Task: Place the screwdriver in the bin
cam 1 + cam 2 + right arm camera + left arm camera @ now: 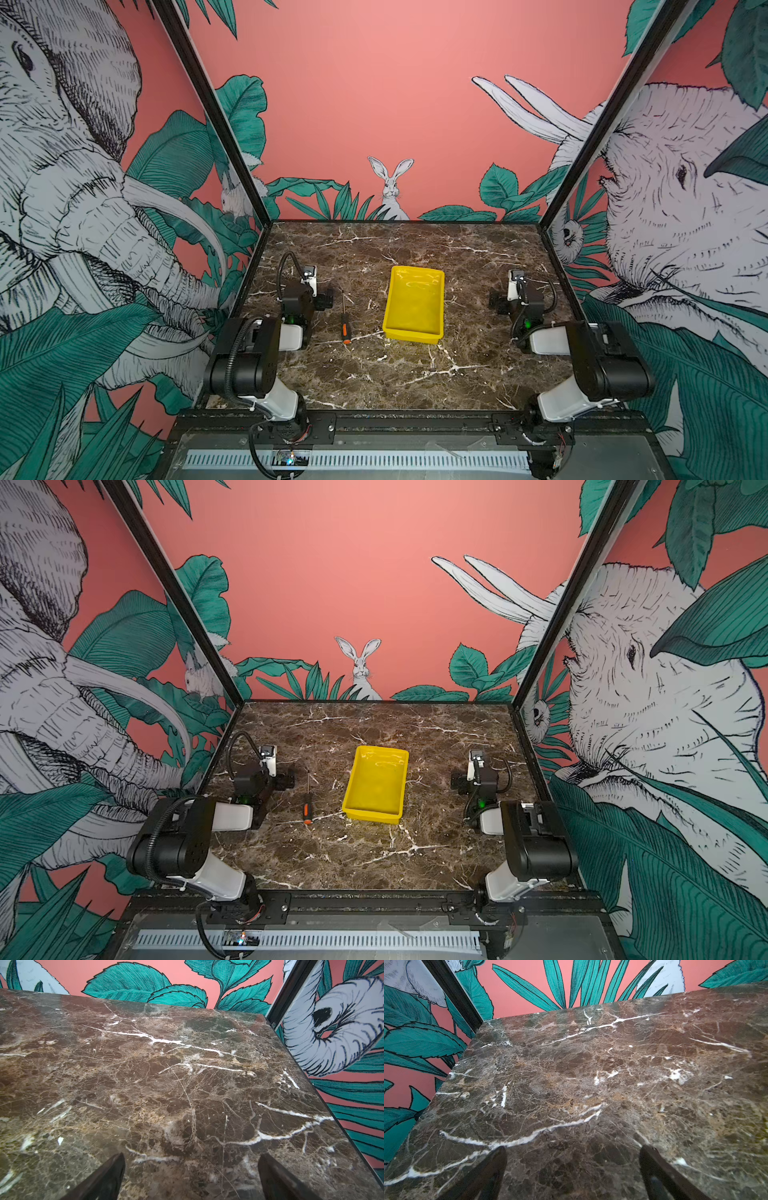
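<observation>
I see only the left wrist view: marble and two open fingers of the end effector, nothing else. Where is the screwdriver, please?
Observer: In both top views the screwdriver lies flat on the table, to the left of the yellow bin and apart from it.
Operator: Thank you. Which way does it point?
Observer: Its black-and-orange handle is toward the near edge of the table, and the thin shaft points to the far edge.
Operator: Is something already inside the bin?
Observer: No, the bin is empty. Only its glossy yellow floor shows.
</observation>
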{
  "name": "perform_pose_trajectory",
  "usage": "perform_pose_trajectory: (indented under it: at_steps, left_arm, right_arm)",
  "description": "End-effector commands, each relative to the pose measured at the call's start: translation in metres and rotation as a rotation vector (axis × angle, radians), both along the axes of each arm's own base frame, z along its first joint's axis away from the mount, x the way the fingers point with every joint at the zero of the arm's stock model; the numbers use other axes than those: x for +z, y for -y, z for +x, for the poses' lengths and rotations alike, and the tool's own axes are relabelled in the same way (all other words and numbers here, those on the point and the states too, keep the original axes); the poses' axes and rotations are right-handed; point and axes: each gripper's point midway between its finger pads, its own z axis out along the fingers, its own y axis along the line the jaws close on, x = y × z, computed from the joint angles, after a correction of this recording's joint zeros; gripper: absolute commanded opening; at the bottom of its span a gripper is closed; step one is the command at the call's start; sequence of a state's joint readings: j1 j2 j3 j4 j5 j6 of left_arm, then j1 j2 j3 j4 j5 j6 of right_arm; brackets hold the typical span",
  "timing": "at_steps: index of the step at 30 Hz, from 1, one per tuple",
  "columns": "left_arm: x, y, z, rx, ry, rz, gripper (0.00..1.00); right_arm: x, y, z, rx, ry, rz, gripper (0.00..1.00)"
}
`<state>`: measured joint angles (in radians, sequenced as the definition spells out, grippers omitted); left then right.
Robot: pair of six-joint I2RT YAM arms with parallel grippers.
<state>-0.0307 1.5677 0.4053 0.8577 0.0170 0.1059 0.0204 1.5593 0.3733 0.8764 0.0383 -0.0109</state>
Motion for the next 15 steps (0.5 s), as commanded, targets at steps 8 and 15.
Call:
perform_pose_trajectory:
  at_steps: [8,15]
  left_arm:
    - [0.0114,-0.0031,0.0046,0.008,0.031,0.006,1.00]
    - [0.0111,-0.0024,0.0045,0.006,0.030,0.007,1.00]
  right_arm:
    - [0.0183,-0.0003,0.0088,-0.003,0.061,0.002,0.99]
    - [0.0184,-0.0012,0.0091,0.001,0.061,0.004,0.99]
